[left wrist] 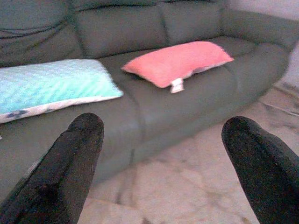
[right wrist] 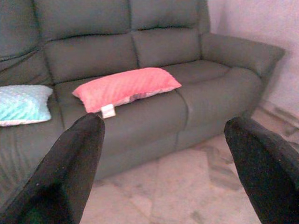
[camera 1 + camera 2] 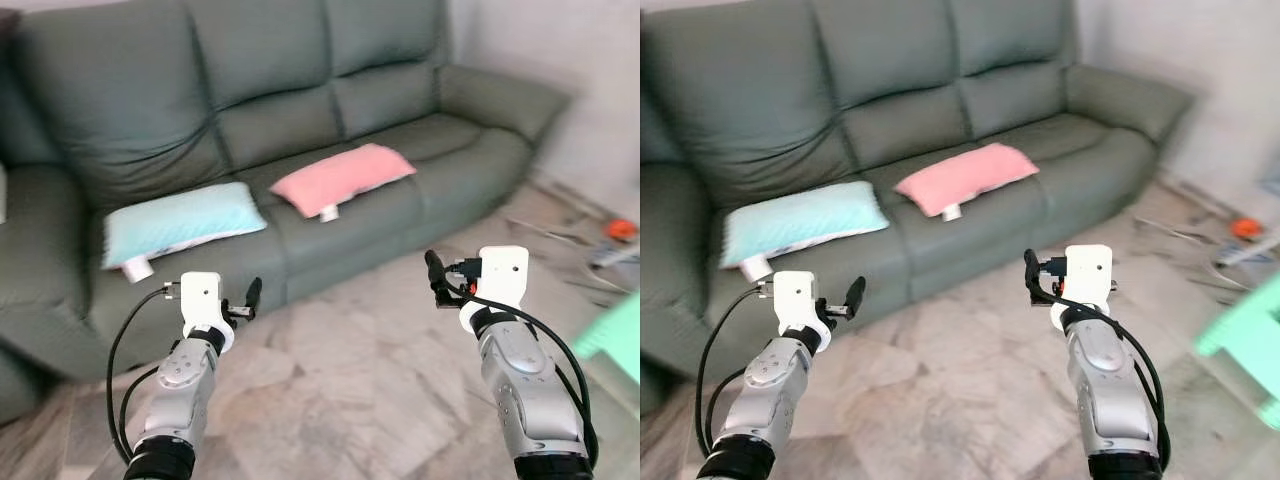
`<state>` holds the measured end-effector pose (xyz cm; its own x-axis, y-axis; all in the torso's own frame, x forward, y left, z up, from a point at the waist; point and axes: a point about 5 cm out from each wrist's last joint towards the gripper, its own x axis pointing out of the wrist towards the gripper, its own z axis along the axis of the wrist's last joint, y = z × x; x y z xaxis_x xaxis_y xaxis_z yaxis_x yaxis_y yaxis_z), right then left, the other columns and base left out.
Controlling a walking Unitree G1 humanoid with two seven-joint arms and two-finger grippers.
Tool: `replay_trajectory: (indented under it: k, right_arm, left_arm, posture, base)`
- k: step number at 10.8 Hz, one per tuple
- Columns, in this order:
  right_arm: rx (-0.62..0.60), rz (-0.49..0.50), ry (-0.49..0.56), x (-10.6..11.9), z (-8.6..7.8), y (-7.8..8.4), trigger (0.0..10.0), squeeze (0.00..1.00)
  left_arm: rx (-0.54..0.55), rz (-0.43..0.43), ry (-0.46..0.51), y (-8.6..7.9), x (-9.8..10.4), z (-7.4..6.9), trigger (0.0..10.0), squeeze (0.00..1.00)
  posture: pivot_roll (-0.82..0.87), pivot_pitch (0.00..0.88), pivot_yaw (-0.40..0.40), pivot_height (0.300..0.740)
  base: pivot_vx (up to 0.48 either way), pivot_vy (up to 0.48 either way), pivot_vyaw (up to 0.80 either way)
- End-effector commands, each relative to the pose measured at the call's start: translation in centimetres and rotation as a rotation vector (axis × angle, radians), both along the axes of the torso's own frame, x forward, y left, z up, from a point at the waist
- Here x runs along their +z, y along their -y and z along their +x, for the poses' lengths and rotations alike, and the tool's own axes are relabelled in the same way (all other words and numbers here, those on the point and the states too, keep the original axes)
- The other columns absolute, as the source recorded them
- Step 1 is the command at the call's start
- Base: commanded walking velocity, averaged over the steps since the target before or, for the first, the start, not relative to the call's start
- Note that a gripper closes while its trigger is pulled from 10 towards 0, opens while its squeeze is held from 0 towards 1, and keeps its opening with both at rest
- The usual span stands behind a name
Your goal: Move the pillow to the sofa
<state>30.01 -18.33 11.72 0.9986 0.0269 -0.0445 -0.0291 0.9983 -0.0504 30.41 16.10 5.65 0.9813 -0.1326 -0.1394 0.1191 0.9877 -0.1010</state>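
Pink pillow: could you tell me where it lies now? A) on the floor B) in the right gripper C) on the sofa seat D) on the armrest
C: the pink pillow lies flat on the sofa seat, beside the blue pillow.

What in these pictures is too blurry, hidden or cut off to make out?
- White tag on the pink pillow: print too small and blurred.
- Orange object on the floor, right edge of the left eye view: blurred, unidentifiable.
- Light green thing: blurred, cut by the edge.
- Sofa: left end cut off.
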Motion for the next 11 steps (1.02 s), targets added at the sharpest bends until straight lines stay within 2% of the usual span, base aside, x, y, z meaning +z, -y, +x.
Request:
replay_trajectory:
  k: [1,4,11]
  right_arm:
    - [0.006,0.003,0.016,0.51,0.16,-0.14,10.0,0.0]
    - [0.005,0.007,0.013,0.44,0.11,-0.14,10.0,0.0]
    - [0.011,0.004,0.002,0.28,-0.07,-0.08,10.0,0.0]
  left_arm:
    - [-0.002,0.001,0.006,-0.22,0.28,0.15,10.0,0.0]
    - [-0.033,-0.026,0.005,0.27,0.23,-0.09,10.0,0.0]
    - [-0.037,-0.03,-0.003,0.59,0.07,-0.15,10.0,0.0]
  posture:
    - [-0.28,0.0,0.035,0.74]
    - [-0.28,0.0,0.034,0.74]
    - [-0.29,0.0,0.026,0.74]
  base:
    - [0.0,0.0,-0.8]
    - [0.0,0.0,-0.8]
    - [0.0,0.0,-0.8]
